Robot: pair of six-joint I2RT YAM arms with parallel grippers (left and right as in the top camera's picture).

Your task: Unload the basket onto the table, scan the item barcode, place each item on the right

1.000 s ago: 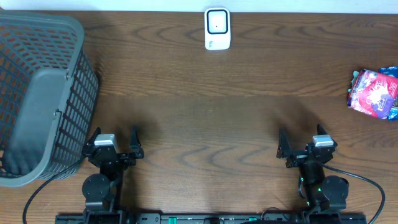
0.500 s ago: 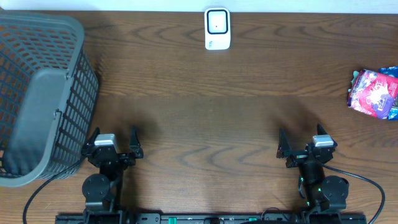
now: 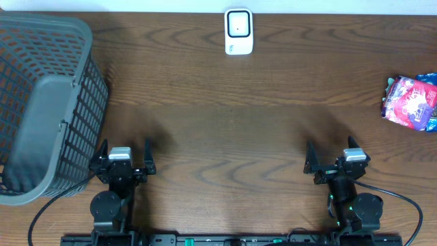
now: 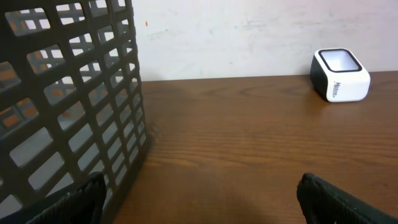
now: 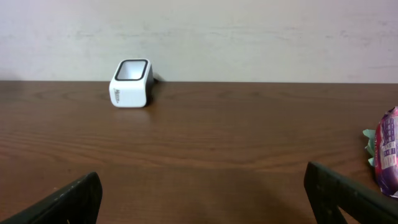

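Overhead, both arms sit parked at the near edge of the bench, the left gripper and the right gripper each with fingers spread wide apart and holding nothing. The item to be scanned, a bright red and blue packet, lies at the far right edge, well apart from either arm and nearer the right one. The white scanner stands at the back edge in the middle, its window facing up. A large grey basket fills the left side, its wall just beside the left gripper. To my eye the first risk is the packet's place: it looks to run right up to the frame's edge, perhaps close to the bench edge, so a clumsy approach from the inside could nudge it off. It looks soft and crinkly, so fingers closing on a loose corner might let it slip or sag, and I cannot tell where its barcode is, so it could reach the scanner wrong side down. The left arm has little room to swing outward because of the basket. Between the arms and the scanner the wood is bare, which gives the right arm an open path out to the packet and then across to the back edge.
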